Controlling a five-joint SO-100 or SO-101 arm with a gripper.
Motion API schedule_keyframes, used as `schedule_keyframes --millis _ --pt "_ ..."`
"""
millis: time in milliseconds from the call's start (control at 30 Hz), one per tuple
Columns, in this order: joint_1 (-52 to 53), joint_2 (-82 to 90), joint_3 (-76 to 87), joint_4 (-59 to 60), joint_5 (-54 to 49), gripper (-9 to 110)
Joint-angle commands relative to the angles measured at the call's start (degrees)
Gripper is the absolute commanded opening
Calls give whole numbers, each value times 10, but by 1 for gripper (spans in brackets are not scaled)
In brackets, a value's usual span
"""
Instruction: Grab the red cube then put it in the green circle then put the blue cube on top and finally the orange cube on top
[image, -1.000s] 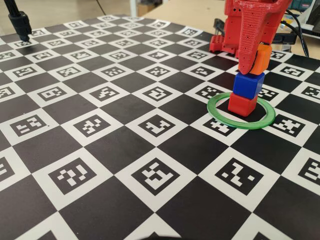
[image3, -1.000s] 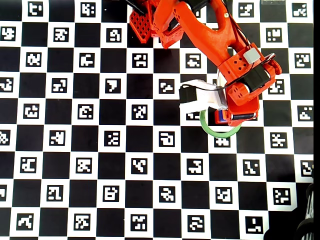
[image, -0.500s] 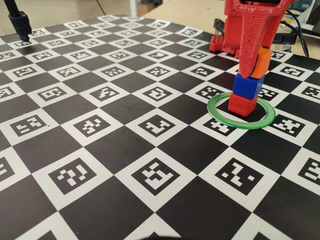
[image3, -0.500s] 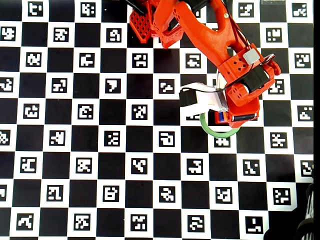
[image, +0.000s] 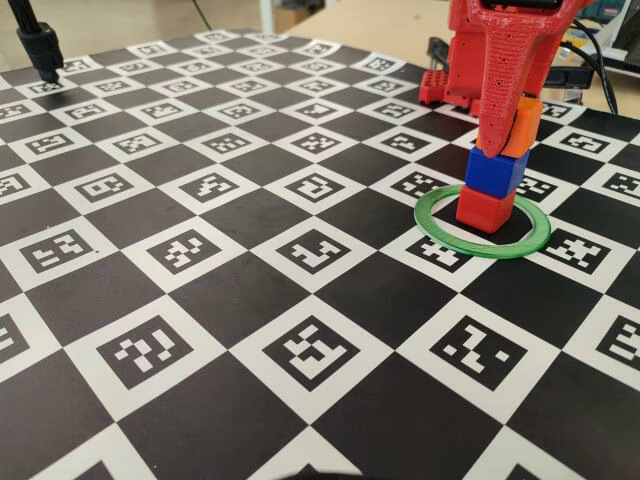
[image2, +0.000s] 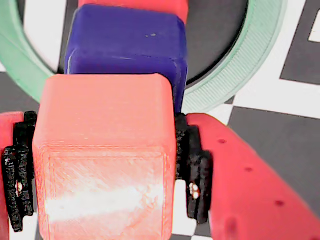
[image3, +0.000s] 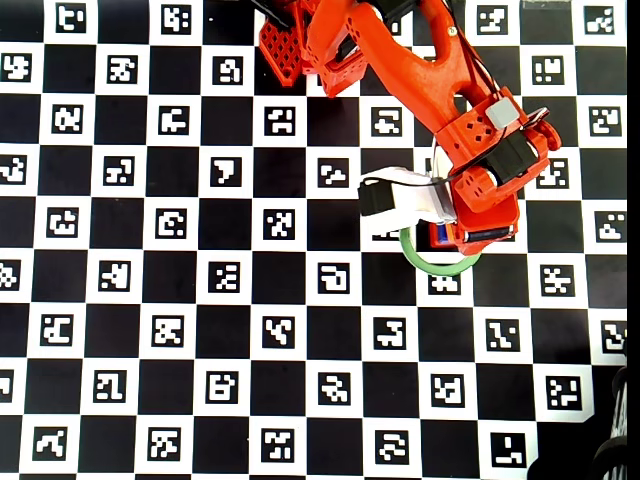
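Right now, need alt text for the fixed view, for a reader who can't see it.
A red robot gripper holds an orange cube at the top of a small stack: a blue cube sits on a red cube inside a green circle. The stack stands at the right of a black-and-white checkerboard printed with square markers, otherwise bare.

In the overhead view the arm (image3: 440, 90) hides the cube stack almost entirely.
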Motion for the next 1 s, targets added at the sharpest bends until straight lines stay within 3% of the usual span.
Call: schedule_keyframes --millis 0,300,967 --pt "6 44 7 -16 -30 19" --pt "3 42 3 -1 -9 36" --pt "5 77 -126 117 -4 38"
